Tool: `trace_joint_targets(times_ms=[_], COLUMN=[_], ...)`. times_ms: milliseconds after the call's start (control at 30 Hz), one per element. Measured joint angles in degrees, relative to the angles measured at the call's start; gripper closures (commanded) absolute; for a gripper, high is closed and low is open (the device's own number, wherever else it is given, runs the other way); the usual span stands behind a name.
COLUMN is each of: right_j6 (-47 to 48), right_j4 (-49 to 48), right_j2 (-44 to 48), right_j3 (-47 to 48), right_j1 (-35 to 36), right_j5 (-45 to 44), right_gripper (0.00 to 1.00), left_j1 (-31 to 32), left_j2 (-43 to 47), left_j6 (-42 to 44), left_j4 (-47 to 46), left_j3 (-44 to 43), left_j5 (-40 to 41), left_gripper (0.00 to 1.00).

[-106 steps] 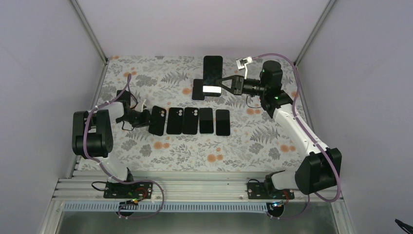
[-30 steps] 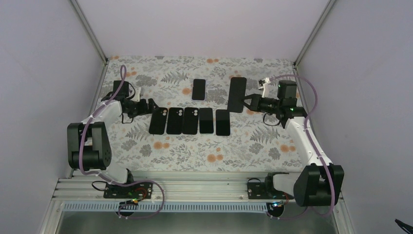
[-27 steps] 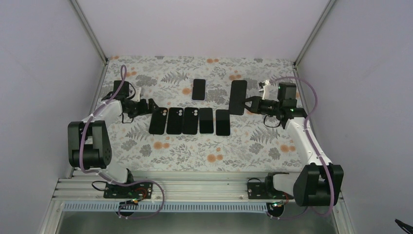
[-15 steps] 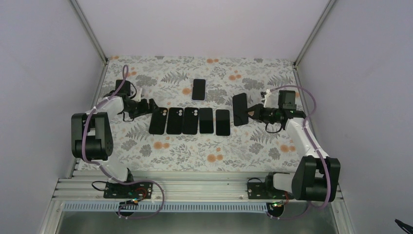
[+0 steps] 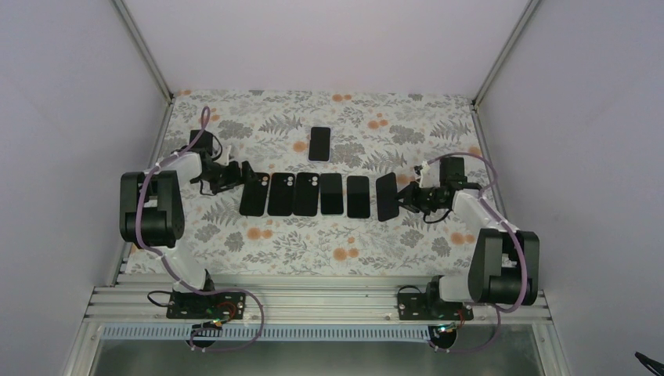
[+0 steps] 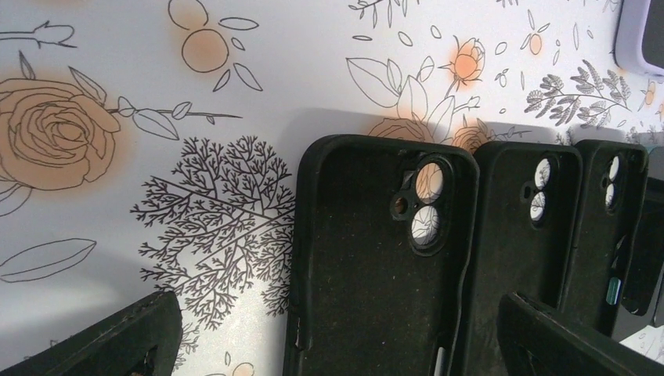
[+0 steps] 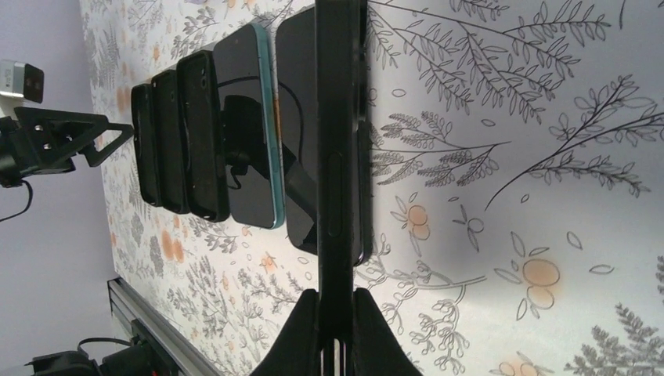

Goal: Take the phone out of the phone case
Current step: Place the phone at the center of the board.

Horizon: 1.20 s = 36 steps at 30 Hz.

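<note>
1. Your right end effector (image 5: 401,196) is clamped on the phone (image 5: 386,196), held on edge just right of the row (image 5: 305,194).
2. Your left end effector (image 5: 243,175) is wide apart, by the leftmost case (image 6: 376,258).

Right arm (image 5: 479,219) has swung the phone (image 5: 386,196) from well behind the row of cases and phones (image 5: 305,194) down to just beside the row's right end, now on edge. Left arm (image 5: 153,207) has shifted its elbow slightly toward the row.
</note>
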State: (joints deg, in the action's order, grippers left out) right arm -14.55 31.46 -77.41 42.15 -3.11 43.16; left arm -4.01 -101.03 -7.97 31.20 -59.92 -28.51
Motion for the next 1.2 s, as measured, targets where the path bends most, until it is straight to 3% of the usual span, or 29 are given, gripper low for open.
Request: trace_joint_targets(times_ms=[900, 1200], right_j6=[4.1, 4.0], right_j4=[-11.3, -12.3], right_j2=[-14.7, -16.3], right_j3=[0.0, 0.0], right_j1=[-2.6, -2.6], right_j5=[3.0, 3.9], right_gripper=[0.94, 0.83], left_j1=[0.0, 0.0], left_j2=[-3.0, -3.1], left_j6=[0.0, 0.0], left_j4=[0.4, 0.4], left_j3=[-2.7, -2.9], left_j5=[-2.1, -2.1], left_gripper=[0.00, 0.00])
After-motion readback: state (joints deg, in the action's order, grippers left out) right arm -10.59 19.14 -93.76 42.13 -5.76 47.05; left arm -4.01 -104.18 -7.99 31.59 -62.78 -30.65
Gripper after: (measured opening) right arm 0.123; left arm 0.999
